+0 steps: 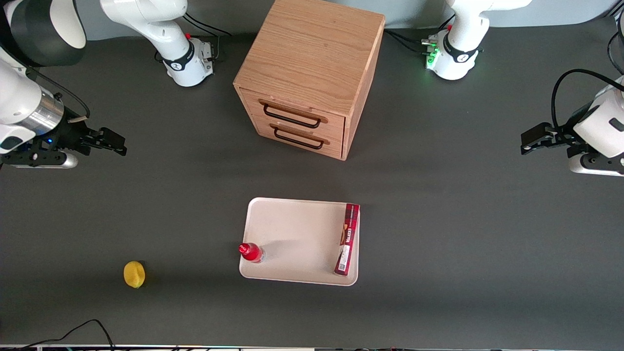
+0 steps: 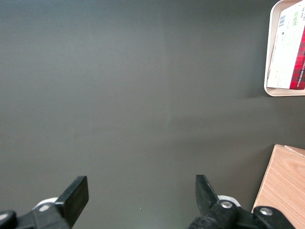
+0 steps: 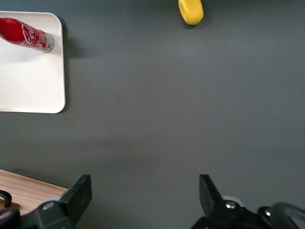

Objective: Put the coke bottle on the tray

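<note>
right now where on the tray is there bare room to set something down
The tray is bare in its middle, between the coke bottle at one edge and the red box along the other. The tool is far off, open.

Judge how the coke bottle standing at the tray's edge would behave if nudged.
The coke bottle stands upright, tall and narrow, so it probably tips easily. Its round body would likely roll off the tray, whose rim looks shallow. The open gripper is far from it.

A wooden two-drawer cabinet stands on the dark grey table.
</note>
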